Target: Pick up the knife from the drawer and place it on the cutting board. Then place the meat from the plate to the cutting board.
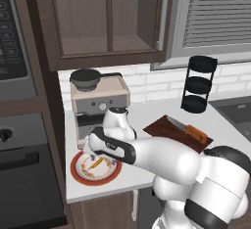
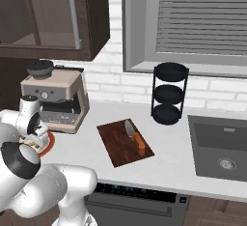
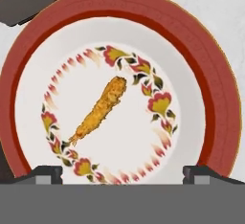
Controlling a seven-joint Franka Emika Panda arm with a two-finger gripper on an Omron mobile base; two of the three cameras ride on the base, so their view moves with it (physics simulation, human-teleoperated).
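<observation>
- The gripper (image 3: 122,173) hangs straight over the plate (image 3: 217,94), jaws spread wide and holding nothing; its two dark fingertips (image 3: 45,174) show at the bottom of the hand view, one at each side of the plate's cream centre.
- The meat (image 3: 99,109) lies loose in the middle of the plate, between the fingertips and just ahead of them, so the coming move looks like a short drop rather than a reach sideways.
- Its long axis runs on a slant in the hand view, thin tail toward the lower left, thick end toward the upper right. It lies neither along nor square across the line between the fingertips, so the hand probably needs a turn of the wrist before closing.
- In the left base view the arm bends low over the plate (image 1: 78,173) at the counter's front edge, and a sliver of the meat (image 1: 96,162) peeks out beside the hand.
- Farther along the counter, the cutting board (image 2: 116,148) already carries the knife (image 2: 135,137), orange handle toward the front; that half of the job looks finished.
- The right base view shows board and knife clearly, while the arm covers most of the plate (image 2: 47,143) there; how the meat lies is plain from the hand view alone.
- The coffee machine (image 2: 55,99) stands just behind the plate.
</observation>
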